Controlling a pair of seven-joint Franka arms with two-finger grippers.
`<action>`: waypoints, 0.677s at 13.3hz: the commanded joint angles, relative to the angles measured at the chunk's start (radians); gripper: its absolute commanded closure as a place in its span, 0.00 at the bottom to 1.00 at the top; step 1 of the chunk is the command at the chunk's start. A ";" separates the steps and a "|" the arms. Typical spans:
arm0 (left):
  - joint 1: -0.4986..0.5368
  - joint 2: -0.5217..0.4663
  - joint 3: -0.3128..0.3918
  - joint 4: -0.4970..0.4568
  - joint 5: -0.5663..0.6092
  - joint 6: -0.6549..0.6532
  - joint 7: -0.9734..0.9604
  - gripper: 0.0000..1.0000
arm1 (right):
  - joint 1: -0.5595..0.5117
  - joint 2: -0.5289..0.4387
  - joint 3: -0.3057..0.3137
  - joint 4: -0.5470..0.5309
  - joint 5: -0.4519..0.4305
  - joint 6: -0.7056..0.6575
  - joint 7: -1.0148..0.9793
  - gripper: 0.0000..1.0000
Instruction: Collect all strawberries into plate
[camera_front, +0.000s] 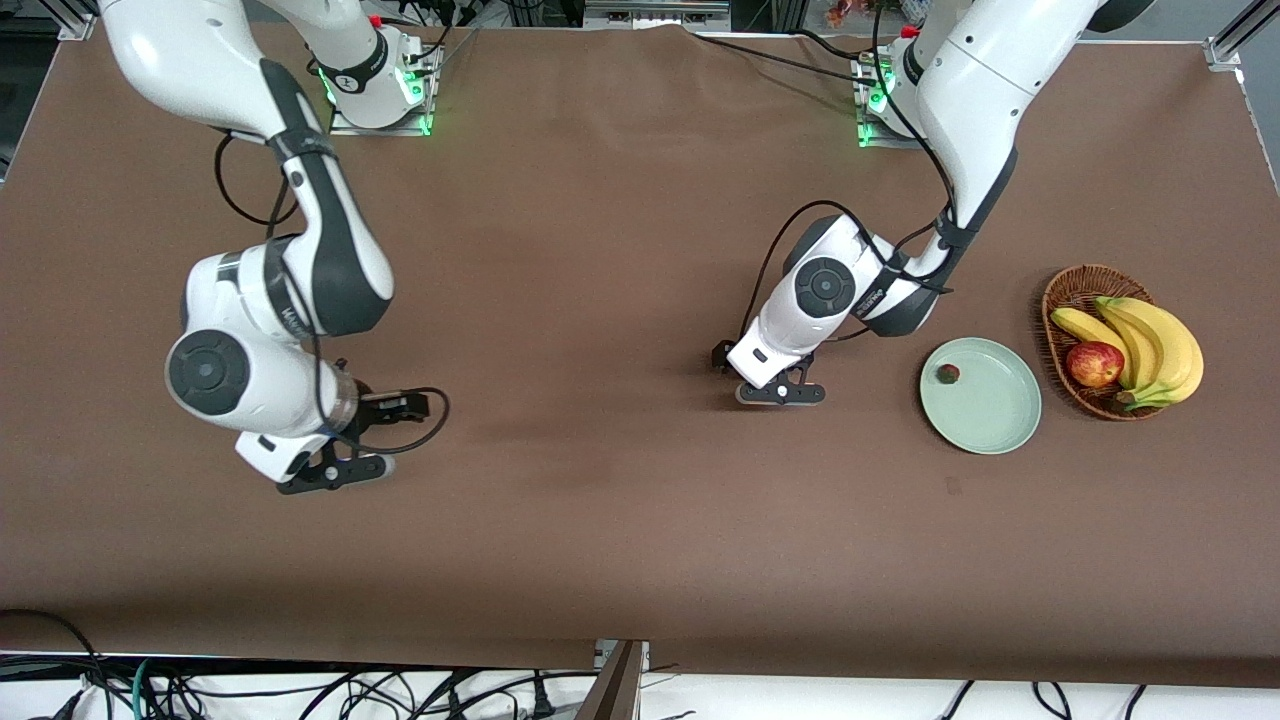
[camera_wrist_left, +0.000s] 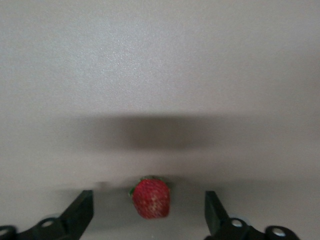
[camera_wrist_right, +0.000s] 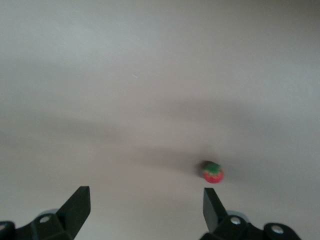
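While the left gripper (camera_front: 781, 392) sat low at the brown table (camera_front: 600, 250), its fingers (camera_wrist_left: 80, 212) stood wide apart with a strawberry (camera_wrist_left: 150, 198) lying on the cloth between them, touched by neither finger. In the front view that berry was hidden under the gripper. The gripper was in the middle of the table, toward the left arm's end. Beside it, closer to that end, lay the pale green plate (camera_front: 990, 420), and one strawberry in the plate (camera_front: 947, 373) rested near its rim, on the part nearest the gripper. Just beside the plate, closer still to the left arm's end, stood a wicker basket (camera_front: 1062, 295) holding bananas (camera_front: 1150, 340) and an apple (camera_front: 1094, 363). Toward the right arm's end of the table, well apart from all this, the right gripper (camera_front: 335, 474) moved high over bare cloth, its fingers (camera_wrist_right: 77, 207) also spread wide and holding nothing. Its wrist view showed another strawberry on the cloth (camera_wrist_right: 212, 172), lying ahead of the fingers and clear of them.
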 joint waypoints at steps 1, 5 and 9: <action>-0.016 0.032 -0.001 0.046 0.079 -0.007 -0.069 0.22 | -0.045 0.030 0.018 -0.056 0.011 0.042 -0.040 0.01; -0.017 0.035 -0.001 0.047 0.093 -0.007 -0.088 0.59 | -0.073 0.025 0.016 -0.220 0.011 0.210 -0.117 0.01; -0.017 0.033 -0.001 0.047 0.094 -0.007 -0.086 0.84 | -0.103 0.025 0.015 -0.276 0.008 0.257 -0.195 0.03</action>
